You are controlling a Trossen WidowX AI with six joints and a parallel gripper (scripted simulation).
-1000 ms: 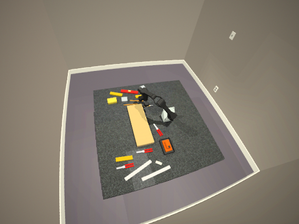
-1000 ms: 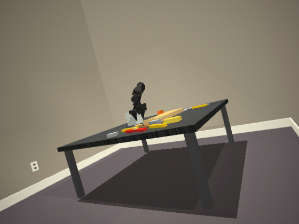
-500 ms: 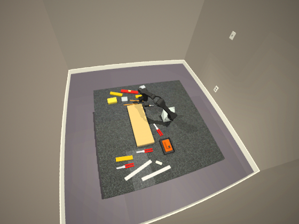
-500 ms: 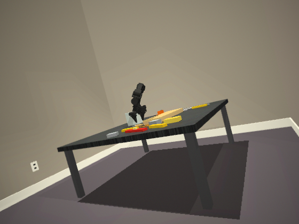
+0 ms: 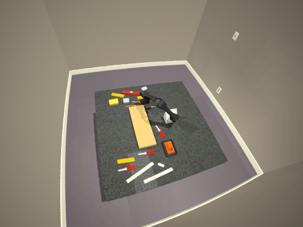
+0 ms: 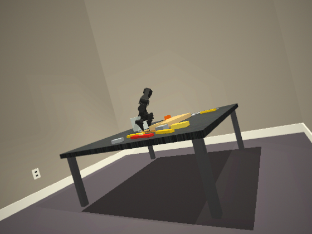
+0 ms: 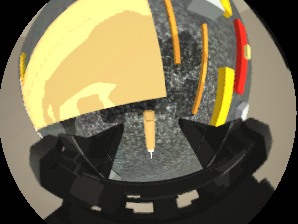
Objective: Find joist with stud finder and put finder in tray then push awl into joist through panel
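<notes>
because the awl [image 5: 153, 107] [image 7: 149, 131] looks light, stiff and slim, the spread, empty claw [image 5: 146, 104] [image 6: 142, 129] [image 7: 150, 123] should probably take it mid-handle, clear of its fine tip.
</notes>
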